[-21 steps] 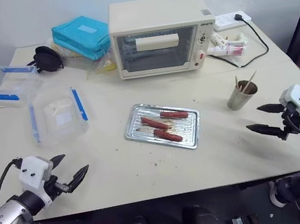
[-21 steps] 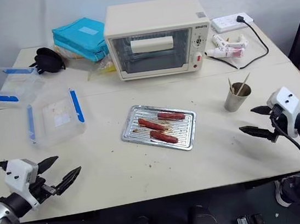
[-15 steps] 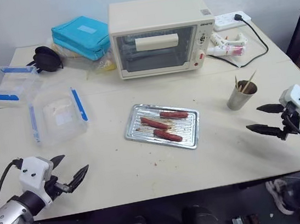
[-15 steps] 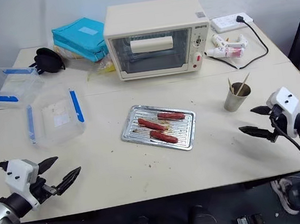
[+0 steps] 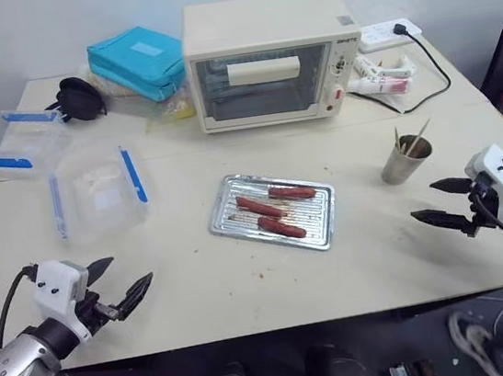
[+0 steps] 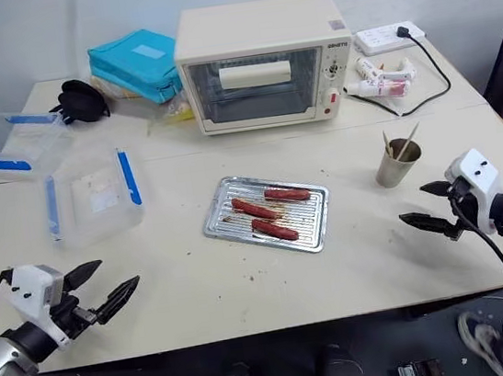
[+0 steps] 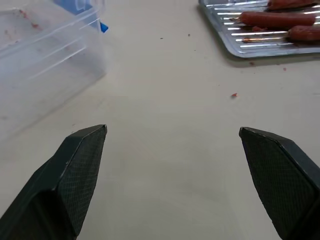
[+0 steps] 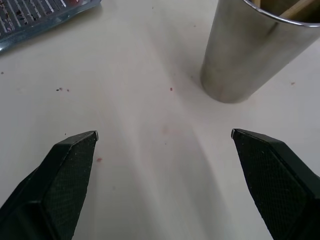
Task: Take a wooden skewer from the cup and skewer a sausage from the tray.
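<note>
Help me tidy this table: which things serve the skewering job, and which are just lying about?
Needed:
- thin wooden skewers in the tapered grey metal cup
- reddish-brown sausages on the ridged silver tray

Lying about:
- cream toaster oven
- clear plastic boxes
- teal pouch
- white power strip

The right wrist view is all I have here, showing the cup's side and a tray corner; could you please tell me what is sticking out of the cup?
Observer: Several wooden skewers stand in the cup, leaning apart.
Operator: Thank you. How many sausages are in the tray?
Observer: Three sausages lie in the tray, none skewered yet.
Operator: And where is the other arm, please?
Observer: The left gripper hangs open over the table's near edge, on the far side of the tray from the right gripper, holding nothing.
</note>
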Robot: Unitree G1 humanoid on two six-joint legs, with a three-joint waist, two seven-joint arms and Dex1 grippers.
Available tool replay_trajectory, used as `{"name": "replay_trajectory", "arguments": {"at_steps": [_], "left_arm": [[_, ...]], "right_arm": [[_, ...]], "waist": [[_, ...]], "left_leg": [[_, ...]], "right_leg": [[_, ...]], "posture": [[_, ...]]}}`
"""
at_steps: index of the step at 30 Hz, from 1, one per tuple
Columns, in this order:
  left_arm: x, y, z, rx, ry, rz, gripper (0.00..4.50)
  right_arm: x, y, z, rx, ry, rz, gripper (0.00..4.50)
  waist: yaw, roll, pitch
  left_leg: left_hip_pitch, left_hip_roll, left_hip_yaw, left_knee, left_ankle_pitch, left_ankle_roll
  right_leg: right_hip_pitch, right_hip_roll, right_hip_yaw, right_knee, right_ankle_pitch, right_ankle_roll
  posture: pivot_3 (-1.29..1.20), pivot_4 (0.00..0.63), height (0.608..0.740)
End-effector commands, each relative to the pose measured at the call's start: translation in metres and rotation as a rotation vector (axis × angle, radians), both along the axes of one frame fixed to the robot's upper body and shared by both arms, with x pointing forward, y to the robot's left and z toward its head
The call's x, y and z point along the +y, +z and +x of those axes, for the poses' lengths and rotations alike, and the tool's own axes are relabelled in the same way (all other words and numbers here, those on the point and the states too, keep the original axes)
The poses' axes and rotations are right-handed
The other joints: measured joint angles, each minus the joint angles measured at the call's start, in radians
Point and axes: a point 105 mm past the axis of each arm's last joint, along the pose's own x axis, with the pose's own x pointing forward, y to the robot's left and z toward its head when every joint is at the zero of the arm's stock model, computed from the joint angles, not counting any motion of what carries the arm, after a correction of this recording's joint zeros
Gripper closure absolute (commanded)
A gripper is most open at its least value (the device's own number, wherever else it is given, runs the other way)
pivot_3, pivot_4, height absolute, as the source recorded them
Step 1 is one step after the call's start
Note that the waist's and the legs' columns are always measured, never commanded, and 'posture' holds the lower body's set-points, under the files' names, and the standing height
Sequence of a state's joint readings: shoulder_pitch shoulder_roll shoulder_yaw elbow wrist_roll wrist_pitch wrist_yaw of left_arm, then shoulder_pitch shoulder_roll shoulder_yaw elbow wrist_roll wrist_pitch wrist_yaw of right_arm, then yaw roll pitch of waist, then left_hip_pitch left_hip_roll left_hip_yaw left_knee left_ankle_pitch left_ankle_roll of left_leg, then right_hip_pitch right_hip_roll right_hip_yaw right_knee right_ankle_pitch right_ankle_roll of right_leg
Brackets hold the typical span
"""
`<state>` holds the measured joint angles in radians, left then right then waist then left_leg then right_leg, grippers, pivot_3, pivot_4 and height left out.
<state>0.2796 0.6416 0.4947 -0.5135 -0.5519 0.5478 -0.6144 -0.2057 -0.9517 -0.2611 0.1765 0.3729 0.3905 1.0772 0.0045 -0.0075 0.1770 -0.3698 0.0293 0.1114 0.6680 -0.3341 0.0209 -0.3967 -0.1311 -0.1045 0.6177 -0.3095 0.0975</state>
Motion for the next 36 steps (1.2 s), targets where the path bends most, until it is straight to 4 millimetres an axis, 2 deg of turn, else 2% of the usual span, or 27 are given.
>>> {"name": "replay_trajectory", "arguments": {"at_steps": [1, 9, 13, 18, 24, 31, 32, 33, 36], "left_arm": [[-0.028, 0.024, 0.002, -0.039, -0.172, -0.028, 0.00], [-0.062, 0.076, 0.006, -0.049, -0.466, -0.115, 0.00], [-0.082, 0.098, 0.003, -0.053, -0.620, -0.119, 0.00], [-0.101, 0.105, 0.003, -0.043, -0.741, -0.098, 0.00], [-0.109, 0.103, -0.003, -0.035, -0.791, -0.064, 0.00], [-0.107, 0.099, 0.002, -0.047, -0.760, -0.045, 0.00], [-0.107, 0.099, 0.002, -0.050, -0.757, -0.041, 0.00], [-0.108, 0.099, 0.002, -0.054, -0.755, -0.039, 0.00], [-0.108, 0.100, 0.002, -0.064, -0.743, -0.045, 0.00]], "right_arm": [[0.005, 0.024, -0.004, -0.098, -0.023, 0.054, 0.03], [0.020, 0.052, -0.024, -0.222, -0.095, 0.137, 0.03], [0.023, 0.068, -0.019, -0.341, -0.188, 0.169, 0.03], [0.041, 0.066, -0.002, -0.422, -0.279, 0.175, 0.03], [0.056, 0.059, 0.014, -0.433, -0.305, 0.226, 0.03], [0.047, 0.048, 0.043, -0.450, -0.394, 0.257, 0.03], [0.046, 0.047, 0.046, -0.454, -0.404, 0.253, 0.43], [0.044, 0.046, 0.048, -0.456, -0.411, 0.250, 0.59], [0.043, 0.046, 0.052, -0.467, -0.415, 0.246, 1.53]], "waist": [[0.001, 0.000, 0.000], [-0.004, 0.000, 0.000], [-0.005, 0.000, 0.000], [-0.006, 0.000, 0.000], [-0.007, 0.000, 0.000], [-0.007, 0.000, 0.000], [-0.007, 0.000, 0.000], [-0.007, 0.000, 0.000], [-0.008, 0.000, 0.000]], "left_leg": [[0.000, 0.000, 0.000, 0.000, 0.000, 0.000], [0.000, 0.000, -0.001, 0.000, 0.000, -0.001], [0.000, 0.000, 0.000, 0.000, 0.001, -0.001], [0.000, 0.000, 0.000, 0.000, 0.001, -0.002], [0.000, 0.002, 0.001, 0.000, 0.002, -0.003], [0.000, 0.001, 0.001, 0.000, 0.002, -0.003], [0.000, 0.001, 0.001, 0.000, 0.002, -0.003], [0.000, 0.002, 0.001, 0.000, 0.002, -0.003], [0.000, 0.002, 0.001, 0.000, 0.002, -0.003]], "right_leg": [[0.000, 0.000, 0.000, 0.000, 0.000, 0.000], [0.000, 0.001, 0.000, 0.004, 0.000, 0.000], [0.000, 0.002, 0.001, 0.004, 0.000, 0.000], [0.000, 0.008, 0.001, 0.004, 0.000, 0.000], [-0.001, 0.013, 0.002, 0.004, 0.000, 0.000], [-0.001, 0.013, 0.003, 0.004, 0.000, 0.000], [-0.001, 0.013, 0.003, 0.004, 0.000, 0.000], [-0.001, 0.013, 0.003, 0.004, 0.000, 0.000], [-0.001, 0.013, 0.003, 0.004, 0.000, 0.000]], "posture": [[0.00, 0.150, 0.740], [0.00, 0.150, 0.740], [0.00, 0.150, 0.740], [0.00, 0.150, 0.740], [0.00, 0.150, 0.740], [0.00, 0.150, 0.740], [0.00, 0.150, 0.740], [0.00, 0.150, 0.740], [0.00, 0.150, 0.740]]}}
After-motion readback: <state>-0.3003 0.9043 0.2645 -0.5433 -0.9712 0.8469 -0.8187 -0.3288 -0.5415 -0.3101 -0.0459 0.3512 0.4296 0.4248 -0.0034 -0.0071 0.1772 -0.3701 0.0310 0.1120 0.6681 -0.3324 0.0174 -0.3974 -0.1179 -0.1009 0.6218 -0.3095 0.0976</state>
